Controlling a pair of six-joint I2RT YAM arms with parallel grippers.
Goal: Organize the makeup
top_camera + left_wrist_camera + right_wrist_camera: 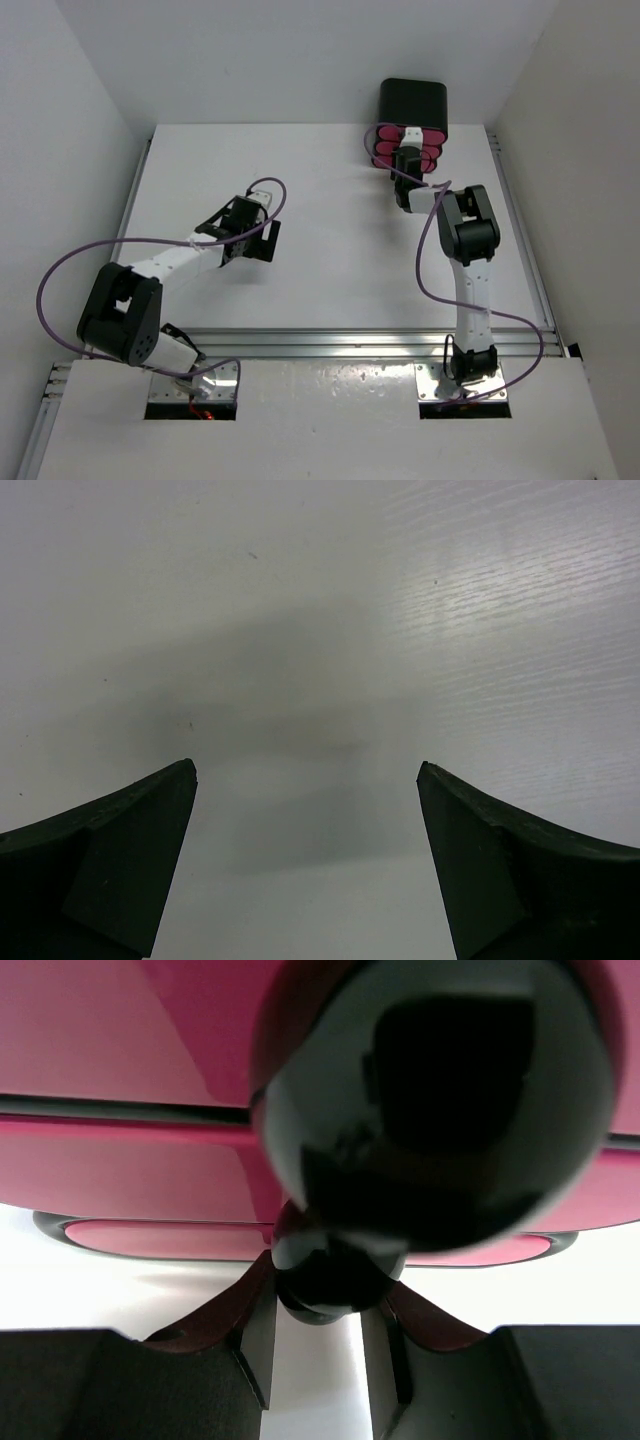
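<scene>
The right end effector [322,1310] is clamping a small knob [330,1260] on a pink drawer [120,1170] of the black box [412,100]. The left end effector [307,772] is hovering wide open over the table [330,200]. The makeup is showing in no view.

The desk [330,210] is plain white, with a faint fine grain in the left wrist view. At the upper right of the overhead view the box [412,103] is black and its drawers [385,152] are bright pink. Close up they shade from rose to deep magenta. The large knob [430,1100] and the small knob [325,1285] below it are glossy black with pale reflections. The fingers [110,875] are matt black. The left arm [170,262] and right arm [470,290] are white with black joints, trailing purple cables [40,295]. The rail [350,340] is silver.
</scene>
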